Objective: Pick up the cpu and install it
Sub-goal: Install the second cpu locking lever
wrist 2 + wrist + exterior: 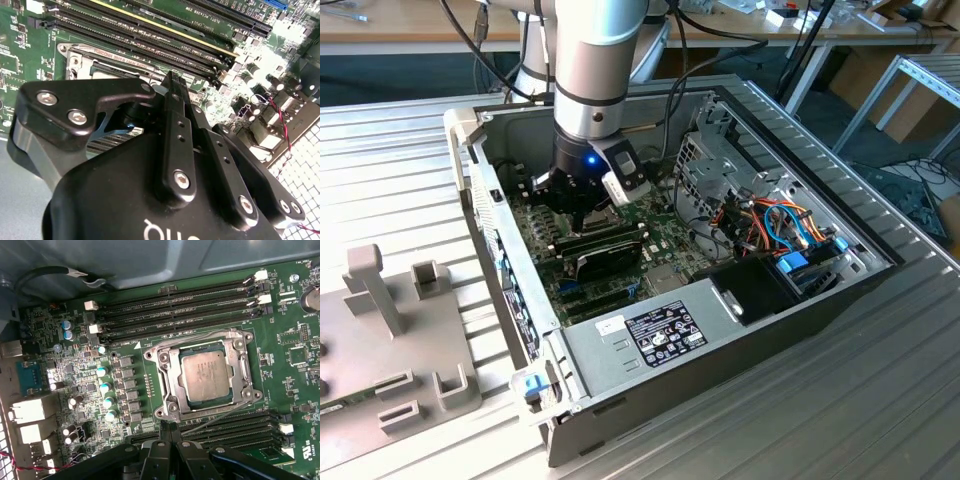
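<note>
Cpu (206,376) sits flat in the socket (170,375) on the green board (295,390), its dull metal top facing up in the first wrist view, with the socket's metal frame around it and memory slots (175,305) running along two sides. It lies just ahead of the pincer (170,437), apart from it and not held. The pincer's black fingers (172,95) stand pressed together with nothing between them, their joined tip pointing at the socket edge in the second wrist view. In the exterior view the pincer (582,218) hangs low inside the open case (740,330), straight above the board, and a black module (605,262) lies just past it toward the case's near wall. A grey power unit (650,335) sits further out along that wall, and a drive cage (705,165) stands beside the pincer on the exterior view's right. The case rests on a ribbed metal table (840,400).
</note>
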`<state>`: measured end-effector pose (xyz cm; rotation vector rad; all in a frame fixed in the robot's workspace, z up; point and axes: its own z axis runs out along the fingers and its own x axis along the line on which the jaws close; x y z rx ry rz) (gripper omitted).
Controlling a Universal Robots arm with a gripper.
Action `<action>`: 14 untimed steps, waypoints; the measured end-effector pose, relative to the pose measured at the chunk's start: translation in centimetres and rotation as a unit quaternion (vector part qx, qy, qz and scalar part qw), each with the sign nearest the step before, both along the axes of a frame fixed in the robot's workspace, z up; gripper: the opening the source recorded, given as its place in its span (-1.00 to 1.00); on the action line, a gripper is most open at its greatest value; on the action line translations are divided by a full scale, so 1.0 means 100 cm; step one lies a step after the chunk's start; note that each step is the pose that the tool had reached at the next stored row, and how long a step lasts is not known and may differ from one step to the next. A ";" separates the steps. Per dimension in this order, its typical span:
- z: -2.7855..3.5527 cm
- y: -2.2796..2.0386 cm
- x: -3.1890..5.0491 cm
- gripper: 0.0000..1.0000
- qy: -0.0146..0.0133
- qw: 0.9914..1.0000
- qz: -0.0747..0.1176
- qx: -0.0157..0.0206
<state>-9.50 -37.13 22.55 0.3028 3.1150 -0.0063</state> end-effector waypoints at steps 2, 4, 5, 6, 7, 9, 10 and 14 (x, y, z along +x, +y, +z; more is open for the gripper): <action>0.0000 0.0000 0.0000 -0.79 0.000 1.000 0.000 0.000; -0.0009 0.0001 -0.0011 -0.79 -0.001 1.000 0.000 0.002; -0.0012 0.0001 -0.0019 -0.79 -0.001 1.000 0.000 0.003; -0.0015 0.0000 -0.0031 -0.79 -0.002 1.000 0.000 0.004; -0.0019 0.0000 -0.0044 -0.79 -0.002 1.000 0.000 0.005; -0.0034 0.0001 -0.0072 -0.79 -0.003 1.000 0.000 0.006; -0.0042 0.0000 -0.0082 -0.79 -0.003 1.000 0.000 0.006; -0.0072 0.0000 -0.0117 -0.79 -0.004 1.000 0.000 0.009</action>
